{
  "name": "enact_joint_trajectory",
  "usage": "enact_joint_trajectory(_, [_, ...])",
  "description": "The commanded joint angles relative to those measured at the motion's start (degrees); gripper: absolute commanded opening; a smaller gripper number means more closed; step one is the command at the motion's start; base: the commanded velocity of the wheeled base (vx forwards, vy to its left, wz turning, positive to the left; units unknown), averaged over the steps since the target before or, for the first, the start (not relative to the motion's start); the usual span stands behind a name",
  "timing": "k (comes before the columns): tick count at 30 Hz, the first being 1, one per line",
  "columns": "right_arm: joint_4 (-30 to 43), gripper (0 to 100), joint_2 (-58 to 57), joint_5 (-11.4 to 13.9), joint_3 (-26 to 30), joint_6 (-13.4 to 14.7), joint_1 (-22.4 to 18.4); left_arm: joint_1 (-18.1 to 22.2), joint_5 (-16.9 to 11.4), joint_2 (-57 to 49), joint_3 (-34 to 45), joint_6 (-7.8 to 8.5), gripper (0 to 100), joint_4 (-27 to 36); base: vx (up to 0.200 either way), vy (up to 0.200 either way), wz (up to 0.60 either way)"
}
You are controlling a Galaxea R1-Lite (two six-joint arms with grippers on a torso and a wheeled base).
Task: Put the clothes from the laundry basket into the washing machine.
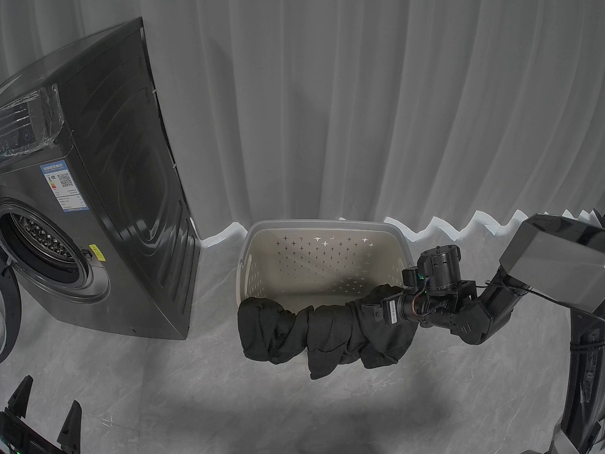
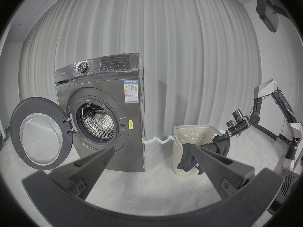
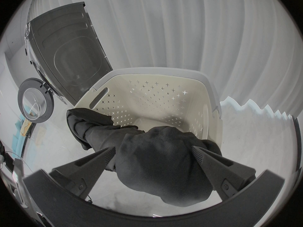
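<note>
A dark garment lies twisted along the near rim of the cream laundry basket and hangs over its front. My right gripper is at the garment's right end. In the right wrist view its fingers stand wide apart, so the right gripper is open with the bunched garment between them. The grey washing machine stands left of the basket, its round door swung open and the drum exposed. My left gripper is open and empty, low at the near left.
White curtains hang behind the basket and machine. Pale marble-like floor spreads between the machine's front and the basket. The machine's side panel is close to the basket's left wall.
</note>
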Motion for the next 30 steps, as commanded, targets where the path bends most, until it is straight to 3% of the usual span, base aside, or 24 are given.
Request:
enact_joint_trajectory(1, [0.0, 100, 0.6, -0.3, -1.0, -0.4, -0.4, 0.0, 0.0, -1.0, 0.9, -0.02, 100, 0.0, 0.0, 0.0, 0.0])
enact_joint_trajectory(30, [0.0, 100, 2.8, -0.5, -0.6, -1.0, 0.5, 0.0, 0.0, -1.0, 0.9, 0.07, 100, 0.0, 0.0, 0.0, 0.0])
